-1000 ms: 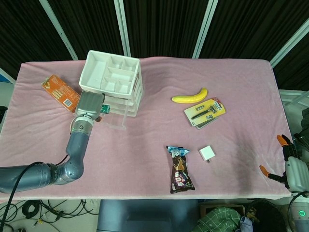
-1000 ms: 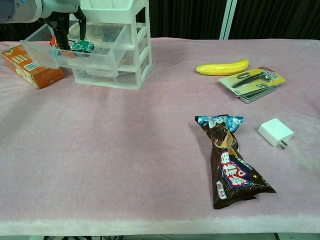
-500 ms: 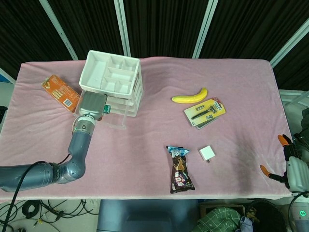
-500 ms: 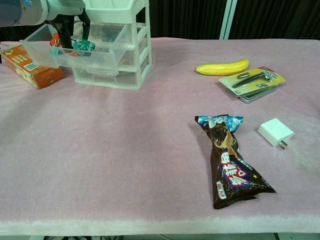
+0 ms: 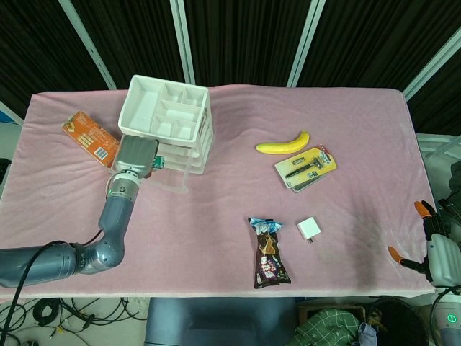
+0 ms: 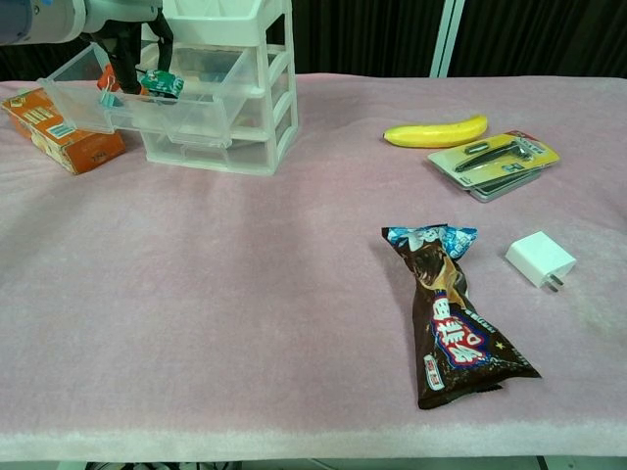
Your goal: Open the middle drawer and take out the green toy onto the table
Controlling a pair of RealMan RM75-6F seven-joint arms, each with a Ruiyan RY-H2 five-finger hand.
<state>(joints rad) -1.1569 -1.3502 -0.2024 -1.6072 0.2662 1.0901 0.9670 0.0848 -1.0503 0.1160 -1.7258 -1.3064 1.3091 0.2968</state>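
Currently left hand [image 6: 132, 39] over pulled-out middle drawer [image 6: 127, 93] of white drawer unit [image 5: 167, 122], fingers pinching green toy [image 6: 160, 83] just above drawer rim. Right hand [image 5: 441, 254] at far right table [image 5: 346, 187] edge, fingers spread, holding nothing. Orange box [image 5: 90, 138] lies beside unit.

The left hand [image 6: 132, 44] pinches the green toy [image 6: 161, 82] above the open middle drawer [image 6: 137, 98].
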